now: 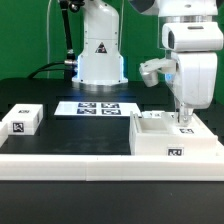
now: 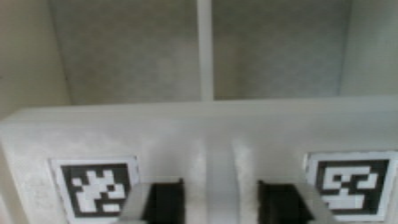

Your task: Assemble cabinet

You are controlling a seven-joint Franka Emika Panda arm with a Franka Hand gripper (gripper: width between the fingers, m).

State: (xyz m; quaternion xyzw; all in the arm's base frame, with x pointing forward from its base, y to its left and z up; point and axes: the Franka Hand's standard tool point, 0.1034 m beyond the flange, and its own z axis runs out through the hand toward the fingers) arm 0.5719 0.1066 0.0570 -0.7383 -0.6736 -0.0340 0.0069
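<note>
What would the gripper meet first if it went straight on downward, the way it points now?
The white cabinet box, which sits right below the gripper. The gripper points down at the box's wall, between two black-and-white tags. Whether it already touches the wall cannot be told.

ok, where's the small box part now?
In the exterior view the small box sits on the table at the exterior view's left, near the marker board and well apart from the cabinet body.
</note>
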